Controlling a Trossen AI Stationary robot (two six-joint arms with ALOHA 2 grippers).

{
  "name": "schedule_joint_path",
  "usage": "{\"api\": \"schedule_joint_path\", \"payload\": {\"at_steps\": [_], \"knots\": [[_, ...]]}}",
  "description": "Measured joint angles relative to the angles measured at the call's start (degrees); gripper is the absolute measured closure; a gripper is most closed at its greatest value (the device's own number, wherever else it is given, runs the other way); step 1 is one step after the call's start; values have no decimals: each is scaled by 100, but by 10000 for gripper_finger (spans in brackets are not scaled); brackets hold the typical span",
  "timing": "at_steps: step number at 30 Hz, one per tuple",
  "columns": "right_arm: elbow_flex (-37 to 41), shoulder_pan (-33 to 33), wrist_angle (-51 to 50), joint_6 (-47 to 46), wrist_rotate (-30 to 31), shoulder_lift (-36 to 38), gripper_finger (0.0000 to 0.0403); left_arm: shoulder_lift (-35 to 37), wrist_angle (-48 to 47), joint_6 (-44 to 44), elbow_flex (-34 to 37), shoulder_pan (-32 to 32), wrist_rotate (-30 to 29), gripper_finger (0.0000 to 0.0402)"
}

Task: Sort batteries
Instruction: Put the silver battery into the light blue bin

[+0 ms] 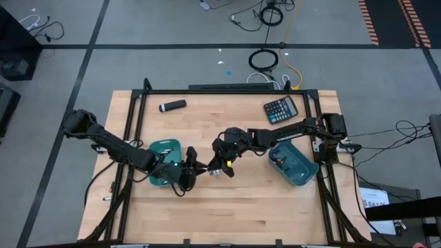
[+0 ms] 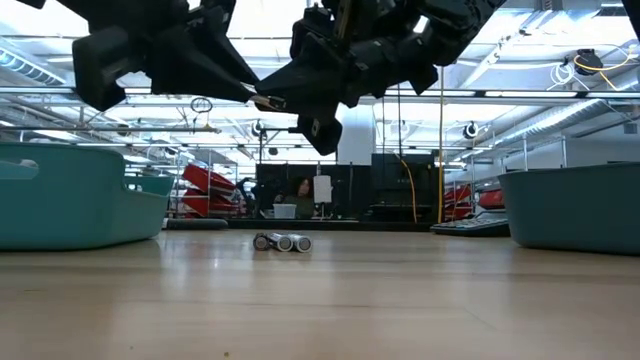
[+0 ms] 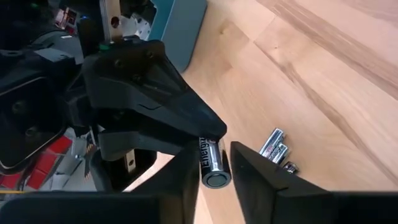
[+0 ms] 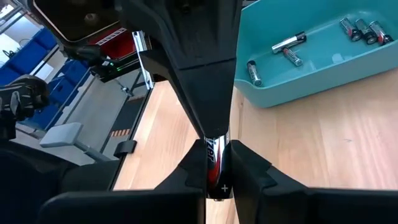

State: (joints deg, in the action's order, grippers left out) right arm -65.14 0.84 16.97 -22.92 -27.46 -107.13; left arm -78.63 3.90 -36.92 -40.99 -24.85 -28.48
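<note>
One silvery-grey battery [image 3: 214, 163] with dark lettering is held in the air between my two grippers, over the table's middle. My left gripper [image 1: 191, 165] comes from the left bin's side and my right gripper [image 1: 222, 160] from the right; only the right one is shut on this battery [image 4: 216, 158]. A few loose batteries [image 1: 216, 172] lie side by side on the wood just below them, and show in the low view [image 2: 282, 242] and the left wrist view [image 3: 277, 148]. Several more batteries [image 4: 286, 46] lie in a teal bin [image 4: 298, 81]. My left gripper [image 3: 214, 179] is closing on the battery's flat end [image 3: 216, 179], the end facing its wrist camera, with its two fingers. The fingers point roughly along the battery. The battery is lifted clear of the table. My right gripper [image 4: 216, 182] pinches the opposite end, marked with a plus [image 4: 222, 186], between its two fingers [image 4: 249, 174]. They also run along the battery, from the table's right side. My left gripper's fingers meet the same battery from the table's left side.
The left teal bin [image 1: 165, 146] sits close behind my left gripper, and the right teal bin [image 1: 303, 172] under my right arm. A black calculator [image 1: 280, 109] and a black-and-grey marker [image 1: 172, 105] lie near the far edge. Bare wood lies toward the near edge.
</note>
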Motion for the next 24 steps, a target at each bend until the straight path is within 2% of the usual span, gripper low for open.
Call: {"api": "schedule_joint_path", "payload": {"at_steps": [4,11,19,24], "knots": [[-2,-13,33,-12,-61,0,377,0,16,-3,0,-1,-29,330],[-2,-13,98,-20,-116,0,375,0,30,37,0,-47,-177,339],[-7,-33,214,44,-95,0,274,0,33,322,0,-41,-178,341],[-7,-4,75,103,-94,14,249,0,-138,574,0,-31,-200,341]]}}
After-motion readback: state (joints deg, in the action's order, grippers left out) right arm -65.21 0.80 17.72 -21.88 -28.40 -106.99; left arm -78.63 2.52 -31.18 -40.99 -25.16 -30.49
